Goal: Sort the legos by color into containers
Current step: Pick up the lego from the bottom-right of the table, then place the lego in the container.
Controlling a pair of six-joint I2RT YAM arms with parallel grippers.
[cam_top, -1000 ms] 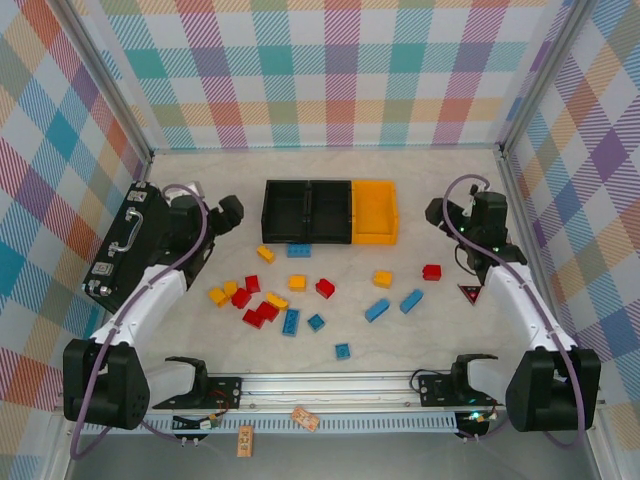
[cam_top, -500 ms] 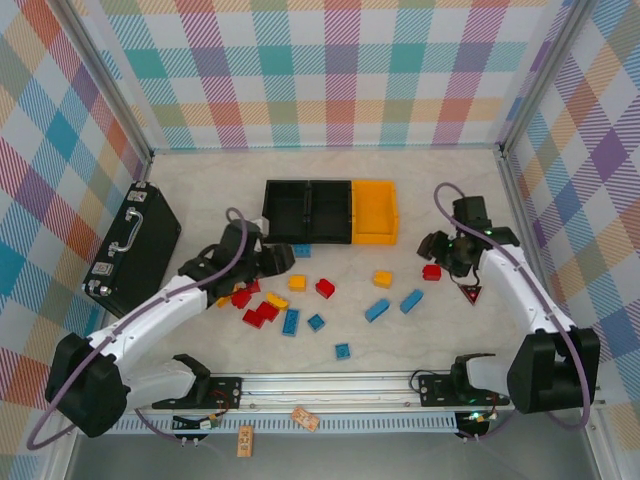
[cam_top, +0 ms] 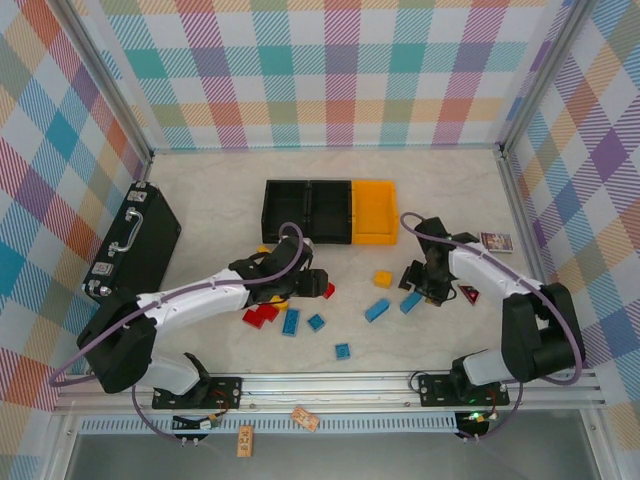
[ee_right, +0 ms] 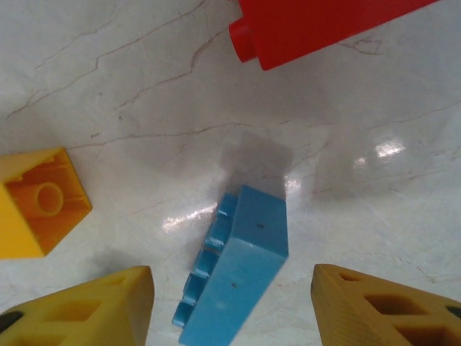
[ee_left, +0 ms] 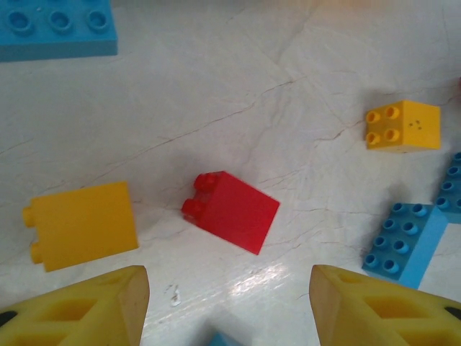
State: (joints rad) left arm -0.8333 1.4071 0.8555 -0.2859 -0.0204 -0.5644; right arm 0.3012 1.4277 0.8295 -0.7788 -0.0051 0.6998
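Note:
Red, yellow and blue legos lie scattered on the pale table in front of three bins: two black (cam_top: 285,210) (cam_top: 330,210) and one yellow-orange (cam_top: 373,210). My left gripper (cam_top: 312,283) (ee_left: 227,303) is open and hovers low, with a red brick (ee_left: 230,210) (cam_top: 327,290) lying on its side just ahead of its yellow fingertips (ee_left: 108,306). My right gripper (cam_top: 420,283) (ee_right: 230,310) is open too, and a long blue brick (ee_right: 234,270) (cam_top: 411,301) lies tilted between its fingertips (ee_right: 389,306), untouched. Neither gripper holds anything.
Around the left gripper lie yellow bricks (ee_left: 83,225) (ee_left: 402,125) and blue ones (ee_left: 61,27) (ee_left: 407,241). A red brick (ee_right: 324,25) and a yellow one (ee_right: 39,202) lie near the right gripper. A black briefcase (cam_top: 135,240) lies at the left, a picture card (cam_top: 497,241) at the right.
Both arms have swung in from the sides and down onto the scattered bricks. The left gripper now faces the red brick and the right one straddles the blue brick.

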